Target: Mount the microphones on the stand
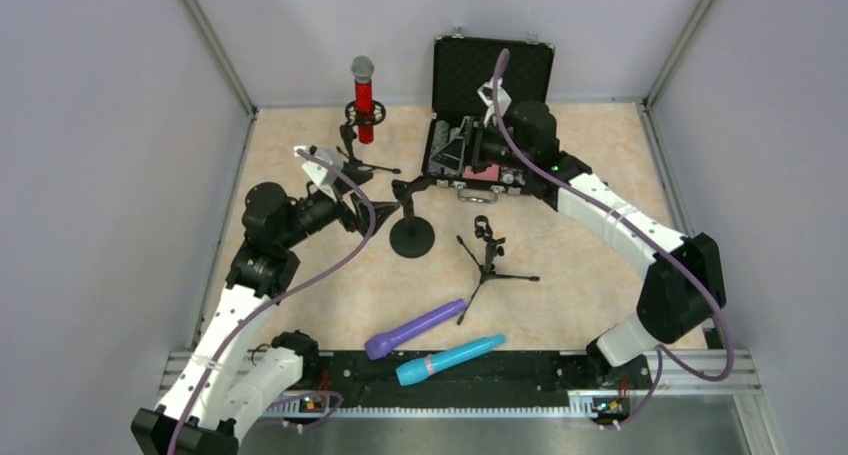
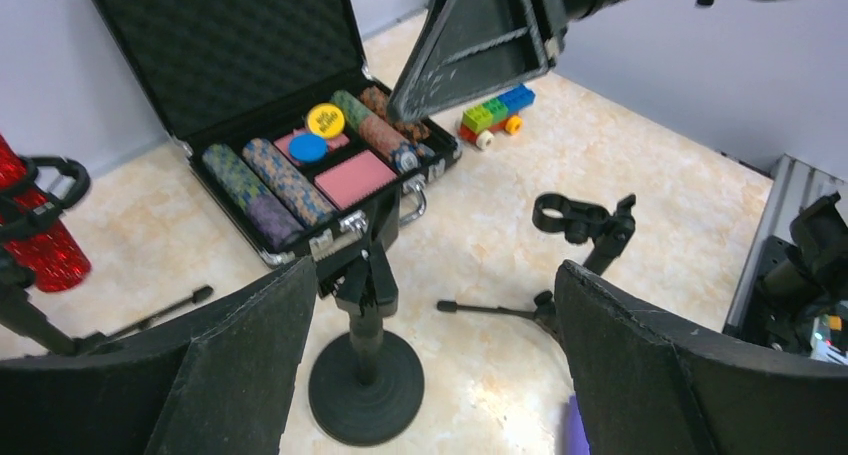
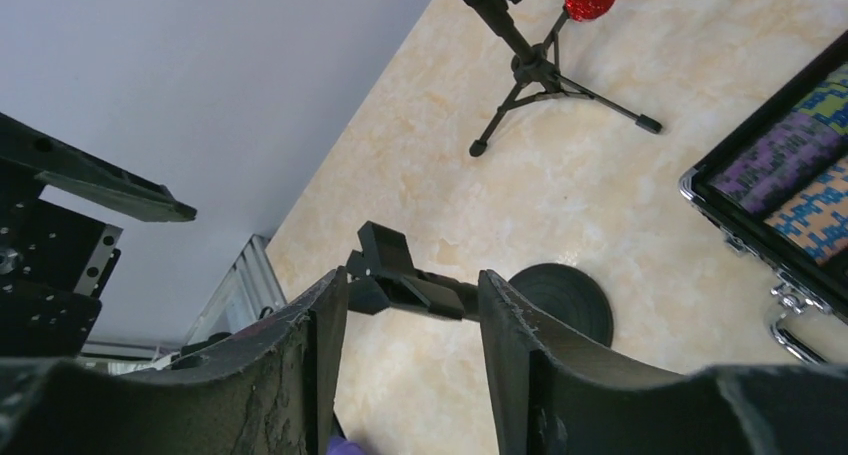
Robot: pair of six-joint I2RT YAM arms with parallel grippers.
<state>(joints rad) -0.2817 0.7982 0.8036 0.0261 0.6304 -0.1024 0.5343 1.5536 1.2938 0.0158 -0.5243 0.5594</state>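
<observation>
Microphones: red (image 1: pixel 363 100) sits clipped at 11 o'clock; purple (image 1: pixel 415 328) and turquoise (image 1: pixel 450 359) lie at 6 o'clock. My left gripper (image 2: pixel 437 285) wide apart, empty. My right gripper (image 3: pixel 412 280) part-way apart, empty. Advice: grip purple mid-barrel, align with round-base stand (image 1: pixel 411 230) clip, press squarely.

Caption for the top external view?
Red microphone stands clipped in a tripod; purple microphone and turquoise microphone lie on the table.
</observation>
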